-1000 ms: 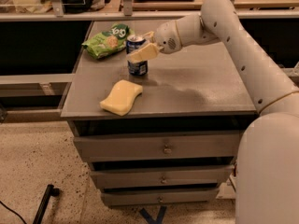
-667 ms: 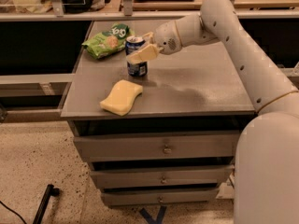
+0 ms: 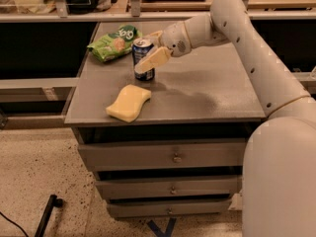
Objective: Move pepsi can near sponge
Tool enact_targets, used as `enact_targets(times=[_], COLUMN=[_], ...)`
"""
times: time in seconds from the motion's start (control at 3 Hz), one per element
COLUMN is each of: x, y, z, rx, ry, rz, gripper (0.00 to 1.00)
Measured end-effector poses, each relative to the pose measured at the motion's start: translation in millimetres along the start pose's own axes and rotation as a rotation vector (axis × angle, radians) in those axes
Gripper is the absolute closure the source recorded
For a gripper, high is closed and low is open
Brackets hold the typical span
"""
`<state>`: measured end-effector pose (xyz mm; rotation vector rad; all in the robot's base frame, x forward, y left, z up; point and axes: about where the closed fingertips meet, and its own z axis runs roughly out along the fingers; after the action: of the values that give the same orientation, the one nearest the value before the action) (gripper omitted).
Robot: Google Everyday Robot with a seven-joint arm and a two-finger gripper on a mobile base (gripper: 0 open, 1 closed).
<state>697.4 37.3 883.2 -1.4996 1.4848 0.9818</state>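
Note:
The pepsi can (image 3: 141, 52) is dark blue with a silver top. It stands upright on the grey table (image 3: 207, 90), just behind the sponge. The sponge (image 3: 129, 102) is pale yellow, flat and wavy-edged, and lies near the table's front left. My gripper (image 3: 149, 51) reaches in from the right and is open around the can. One yellowish finger (image 3: 154, 59) crosses the can's front. The other finger shows behind the can's top. A small gap separates the can from the sponge.
A green snack bag (image 3: 114, 42) lies at the table's back left, just beyond the can. The table is the top of a drawer cabinet (image 3: 173, 157). A shelf rail (image 3: 98, 16) runs behind it. My white arm (image 3: 247, 43) spans the table's right side.

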Motion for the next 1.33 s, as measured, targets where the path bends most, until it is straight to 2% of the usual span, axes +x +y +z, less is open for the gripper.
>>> enact_targets(times=[0.33, 0.67, 1.0, 1.33], x=[-2.3, -5.6, -5.1, 3.0], y=[3.7, 10.2, 13.6, 12.7], z=[-3.5, -16.3, -34.3, -54.5], rx=[-0.017, -0.014, 0.031, 0.142], ry=[0.013, 0.056, 0.093, 0.118], rz=[-0.036, -0.067, -0.07, -0.006], gripper=[0.0, 0.0, 0.0, 0.0])
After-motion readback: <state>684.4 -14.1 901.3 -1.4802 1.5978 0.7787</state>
